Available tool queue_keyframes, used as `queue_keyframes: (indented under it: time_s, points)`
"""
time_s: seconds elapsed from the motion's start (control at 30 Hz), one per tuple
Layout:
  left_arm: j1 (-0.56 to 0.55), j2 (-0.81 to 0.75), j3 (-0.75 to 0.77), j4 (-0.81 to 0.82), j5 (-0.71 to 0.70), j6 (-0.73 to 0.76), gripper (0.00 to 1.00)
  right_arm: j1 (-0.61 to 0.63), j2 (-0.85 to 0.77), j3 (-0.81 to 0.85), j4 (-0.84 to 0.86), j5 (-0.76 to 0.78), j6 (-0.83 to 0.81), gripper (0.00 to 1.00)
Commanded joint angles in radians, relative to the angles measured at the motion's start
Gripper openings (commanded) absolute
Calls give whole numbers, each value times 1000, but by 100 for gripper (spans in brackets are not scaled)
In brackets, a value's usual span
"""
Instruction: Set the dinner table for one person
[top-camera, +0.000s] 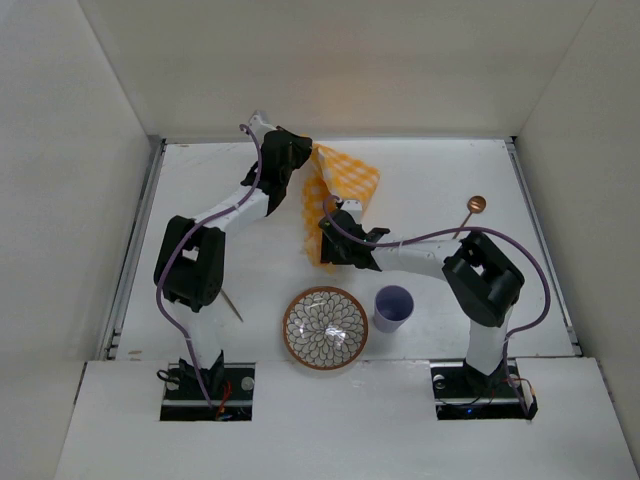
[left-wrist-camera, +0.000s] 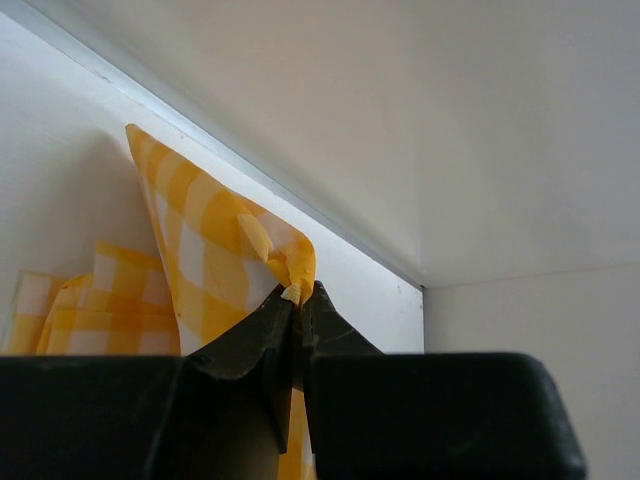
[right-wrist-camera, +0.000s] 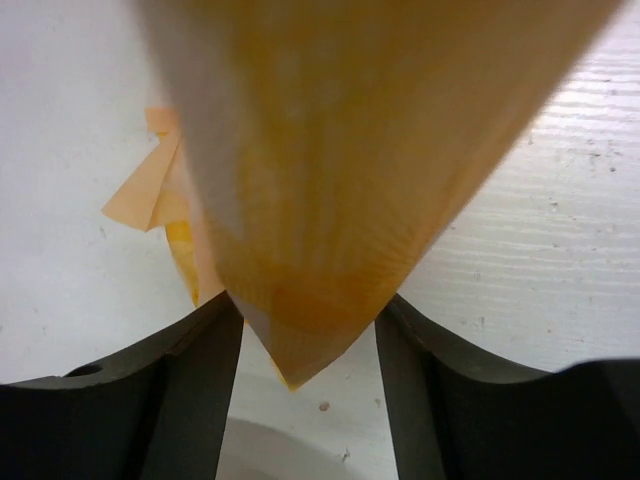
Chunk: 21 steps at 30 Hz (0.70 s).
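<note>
Checked cloth hangs between right gripper's parted jaws; left gripper pinches its corner aloft, likely for spreading

left gripper: pinched tight on cloth corner, middle | checked cloth: yellow-white, left | wall: pale, top right

We find the cloth at the rear middle of the counter. Its far corner is pinched in the jaws of the left gripper, and its near end lies between the spread jaws of the right gripper. Before the cloth, near the front edge, sits the bowl, with the cup just to its right. The spoon lies behind the cup, farther right. A stick lies left of the bowl.
</note>
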Motion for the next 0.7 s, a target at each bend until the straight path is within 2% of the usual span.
queue_keyframes:
  time_s: [0.0,0.1,0.2,0.23,0.27,0.4,0.47,0.53,0.57,0.67]
  points:
    - [24,-55,-19,68,6,-9,1,11,12,3,53,78,51,58]
    - [37,-73,-31,68,12,-8,1,11,26,8,34,89,64,56]
    - [50,-91,-41,67,12,-5,1,11,35,17,10,88,74,66]
    - [53,-98,-42,63,12,-3,1,11,31,4,14,92,91,68]
    - [56,-101,-44,63,12,-1,1,11,28,-7,19,90,103,66]
    - [68,-110,-45,59,12,5,1,11,17,-46,48,86,128,51]
    - [77,-113,-47,57,12,5,1,11,20,-47,51,72,133,50]
    - [90,-119,-54,57,12,3,1,14,20,-50,57,70,134,37]
    - [94,-124,-58,57,12,2,1,14,6,-56,65,85,134,26]
    - [117,-140,-71,57,12,3,1,14,-62,-78,93,139,105,13]
